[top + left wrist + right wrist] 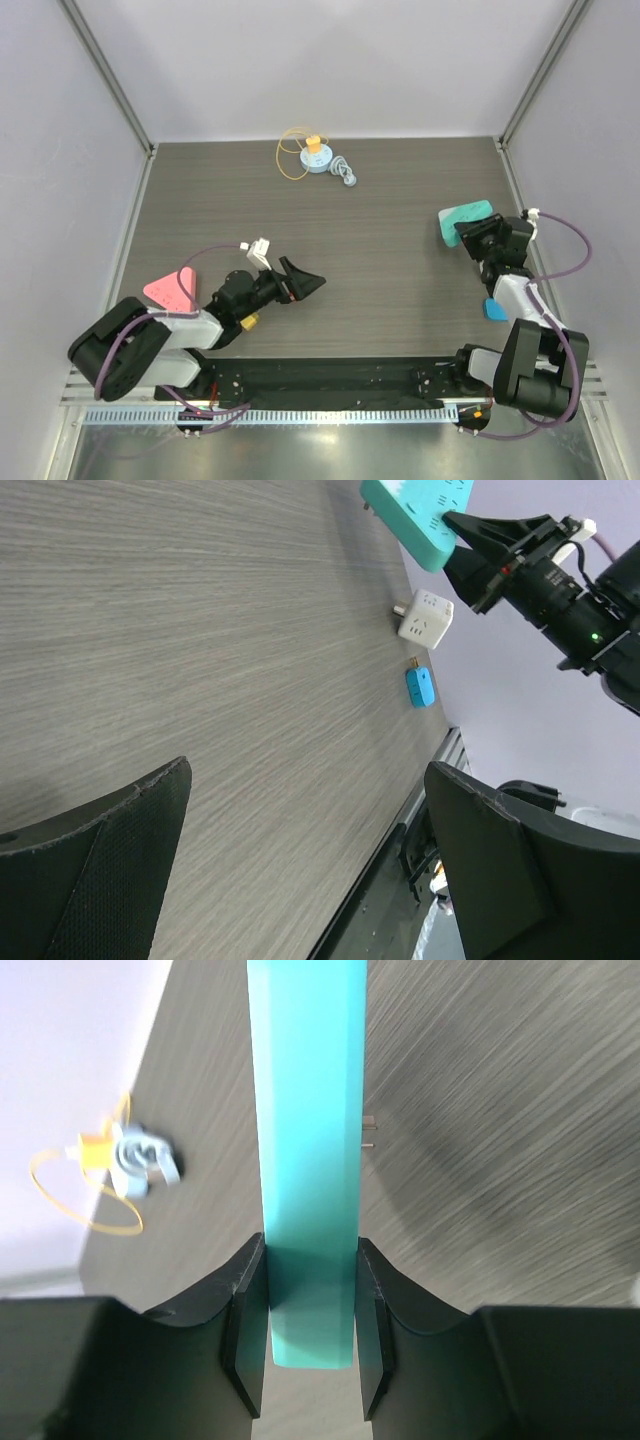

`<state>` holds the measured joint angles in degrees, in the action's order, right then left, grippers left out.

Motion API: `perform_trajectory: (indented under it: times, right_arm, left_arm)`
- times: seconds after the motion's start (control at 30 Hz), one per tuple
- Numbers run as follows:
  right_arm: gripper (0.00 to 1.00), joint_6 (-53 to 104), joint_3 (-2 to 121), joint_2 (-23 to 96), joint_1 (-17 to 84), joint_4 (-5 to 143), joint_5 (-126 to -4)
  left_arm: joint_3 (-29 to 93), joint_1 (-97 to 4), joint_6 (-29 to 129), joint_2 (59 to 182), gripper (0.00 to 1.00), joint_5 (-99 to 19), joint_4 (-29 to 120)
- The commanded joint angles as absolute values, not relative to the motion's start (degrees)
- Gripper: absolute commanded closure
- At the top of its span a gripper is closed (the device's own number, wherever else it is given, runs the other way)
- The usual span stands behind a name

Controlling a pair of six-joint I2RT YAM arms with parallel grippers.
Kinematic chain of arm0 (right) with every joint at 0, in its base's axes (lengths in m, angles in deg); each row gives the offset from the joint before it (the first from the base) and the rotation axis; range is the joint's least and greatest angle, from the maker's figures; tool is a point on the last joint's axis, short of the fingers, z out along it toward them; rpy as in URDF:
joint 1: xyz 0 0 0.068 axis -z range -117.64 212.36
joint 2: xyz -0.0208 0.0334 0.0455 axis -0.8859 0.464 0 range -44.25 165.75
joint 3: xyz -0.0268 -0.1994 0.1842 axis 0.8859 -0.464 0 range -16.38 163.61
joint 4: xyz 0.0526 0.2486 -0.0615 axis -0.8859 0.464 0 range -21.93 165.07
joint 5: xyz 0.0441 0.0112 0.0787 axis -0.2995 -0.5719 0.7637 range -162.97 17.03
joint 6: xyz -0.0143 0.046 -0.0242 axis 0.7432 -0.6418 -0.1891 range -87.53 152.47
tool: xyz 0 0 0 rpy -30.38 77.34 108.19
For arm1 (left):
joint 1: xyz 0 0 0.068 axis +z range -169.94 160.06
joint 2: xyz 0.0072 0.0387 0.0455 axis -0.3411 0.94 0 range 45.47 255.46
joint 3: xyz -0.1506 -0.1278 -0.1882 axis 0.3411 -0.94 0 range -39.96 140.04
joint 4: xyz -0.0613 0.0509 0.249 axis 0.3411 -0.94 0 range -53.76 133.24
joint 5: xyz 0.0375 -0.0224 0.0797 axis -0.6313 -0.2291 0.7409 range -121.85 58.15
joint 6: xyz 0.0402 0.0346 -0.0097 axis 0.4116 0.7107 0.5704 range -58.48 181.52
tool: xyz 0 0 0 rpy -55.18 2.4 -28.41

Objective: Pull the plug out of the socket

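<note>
— "Two pieces, as far as I can see. The teal socket block (pixel 305 1160) is clamped in the right jaws near the right edge of the worktop (pixel 380 270), and a white cube plug (pixel 425 618) lies loose just beside it."
— "So the pull looks done?"
— "I'd judge so. Nothing is plugged into the faces I can see, so only setting the block down seems left. A small blue plug (pixel 420 686) lies nearer the front edge."
— "And the left jaws?"
— "Wide apart, holding nothing, near the middle of the worktop, with a pink triangle (pixel 172 288) well off to their left."
</note>
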<state>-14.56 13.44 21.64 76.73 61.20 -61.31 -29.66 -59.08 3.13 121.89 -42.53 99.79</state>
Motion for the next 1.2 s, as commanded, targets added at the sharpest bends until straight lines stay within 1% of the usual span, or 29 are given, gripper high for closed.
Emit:
perform_trajectory:
  times: [0.0,0.1,0.27,0.3,0.37,0.5,0.63,0.73,0.77,0.8,0.87,0.9,0.97,1.0,1.03,1.07,1.1,1.17]
  right_arm:
    - [0.99,-20.26,11.05,23.33,79.75,46.48,-60.75]
    - [0.99,-21.06,9.38,23.87,79.85,43.13,-63.2]
    - [0.99,-22.03,6.12,24.13,79.85,36.97,-70.32]
    - [0.99,-22.29,5.24,25.52,79.85,33.48,-70.59]
    - [0.99,-22.64,5.32,27.55,79.93,31.17,-71.03]
    - [0.99,-22.73,7.52,37.11,80.2,24.77,-68.06]
    - [0.99,-23.25,8.05,42.4,80.29,20.62,-65.41]
    - [0.98,-23.35,9.8,46.17,80.73,20.61,-63.83]
    - [0.96,-23.34,10.24,47.32,81.07,20.87,-63.65]
    - [0.88,-23.52,11.55,48.12,81.25,22.35,-62.61]
    - [0.79,-24.39,12.88,50.75,81.78,22.72,-61.46]
    - [0.7,-24.66,13.14,51.55,81.78,22.46,-61.02]
    - [0.62,-24.93,13.93,53.47,81.78,23.5,-59.18]
    - [0.52,-24.58,14.98,54.01,81.78,24.38,-58.39]
    - [0.46,-24.05,15.51,54.36,81.78,25.43,-56.99]
    - [0.43,-23.61,16.04,54.71,81.87,27.79,-56.02]
    - [0.36,-22.13,16.83,54.54,81.87,28.86,-54.96]
    - [0.29,-20.8,16.66,53.41,81.87,33.06,-54.16]
  left_arm:
    - [-30.47,-60.37,6.67,117.38,0.01,-38.79,96.95]
    - [-30.82,-60.55,7.11,115.43,0.0,-39.67,93.34]
    - [-32.84,-61.86,6.76,112.26,0.0,-37.74,92.99]
    - [-32.84,-62.13,6.85,112.0,0.0,-36.78,92.81]
    - [-32.58,-62.57,7.37,111.56,0.0,-36.16,91.76]
    - [-31.0,-62.57,9.22,111.03,0.0,-36.51,88.51]
    - [-28.54,-62.57,12.03,110.33,0.0,-38.26,84.03]
    - [-28.71,-62.57,11.43,110.59,0.0,-37.39,84.37]
    - [-29.15,-62.57,11.07,110.77,0.0,-37.21,84.89]
    - [-29.5,-62.57,10.46,111.29,0.0,-37.04,85.94]
    - [-30.2,-62.66,10.19,111.3,0.0,-36.25,86.48]
    - [-30.38,-62.66,10.1,110.6,0.0,-35.9,86.57]
    - [-30.82,-62.75,10.01,109.89,0.0,-34.76,86.48]
    - [-30.99,-62.66,9.93,109.8,0.0,-34.58,86.48]
    - [-31.08,-62.75,9.75,109.71,0.0,-34.4,86.57]
    - [-31.08,-62.75,9.66,109.8,0.0,-34.49,86.74]
    - [-31.26,-62.75,9.66,109.8,0.0,-34.57,87.0]
    - [-31.61,-63.01,9.92,108.93,0.0,-34.14,87.53]
